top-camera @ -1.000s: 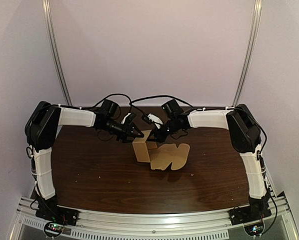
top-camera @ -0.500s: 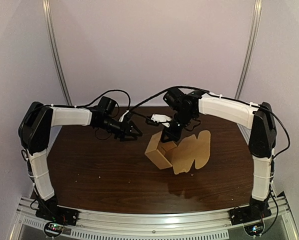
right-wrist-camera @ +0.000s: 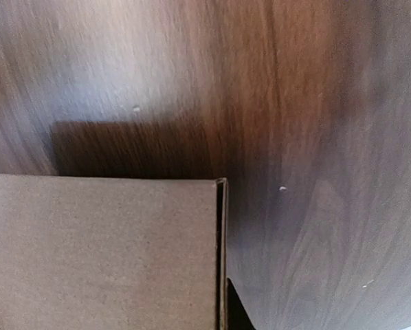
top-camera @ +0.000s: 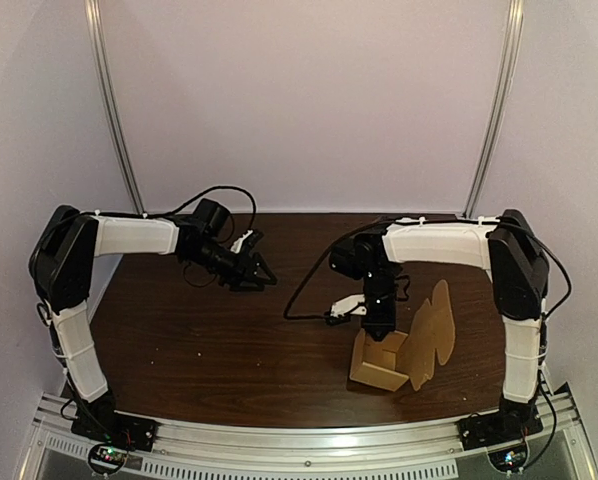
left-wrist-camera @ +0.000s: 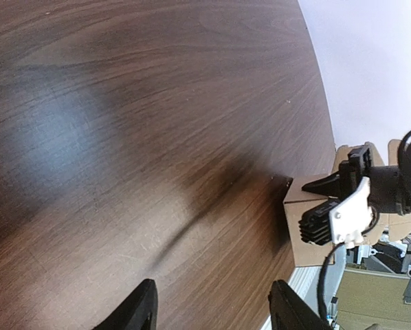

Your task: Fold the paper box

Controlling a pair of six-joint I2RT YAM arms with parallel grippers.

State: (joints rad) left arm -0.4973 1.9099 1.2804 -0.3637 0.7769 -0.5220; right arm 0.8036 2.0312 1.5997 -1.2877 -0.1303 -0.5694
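1. Between the right jaws, at the near right of the surface (top-camera: 199, 340), is one wall of the paper box (top-camera: 377, 362). The jaws appear clenched on it, with one dark tip against the cardboard in the wrist view.
2. Toward the far left, the left jaws hang released and wide apart, with nothing between them, well apart from the box.
3. Done, as I judge it: the walls stand up and form an open tray.
4. Left to do: the scalloped lid flap (top-camera: 431, 335) stands upright at the right side of the box, neither closed nor tucked.
5. Count: one box, one lid flap, two pairs of jaws.
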